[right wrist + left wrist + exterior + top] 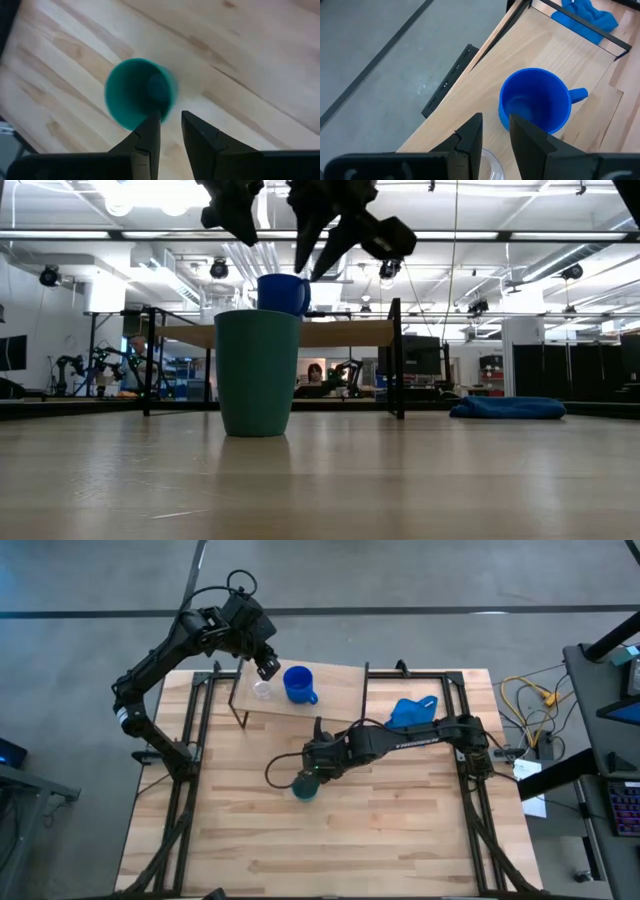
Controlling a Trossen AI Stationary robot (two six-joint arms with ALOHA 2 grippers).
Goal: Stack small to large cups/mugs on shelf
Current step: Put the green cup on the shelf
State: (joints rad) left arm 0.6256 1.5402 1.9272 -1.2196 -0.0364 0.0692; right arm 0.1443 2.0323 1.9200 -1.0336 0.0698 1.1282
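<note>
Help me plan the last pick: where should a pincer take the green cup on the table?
Grip the green cup by its rim wall from straight above: it stands upright, open, with no handle. The right pincer hovers over it.

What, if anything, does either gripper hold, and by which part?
Nothing: the right gripper hovers above the green cup; the left gripper is above the shelf, empty.

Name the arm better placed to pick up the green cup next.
Right. Its tool hovers directly over the green cup on the table, fingers nearly closed. The left tool is over the shelf, by the glass cup and blue mug.
</note>
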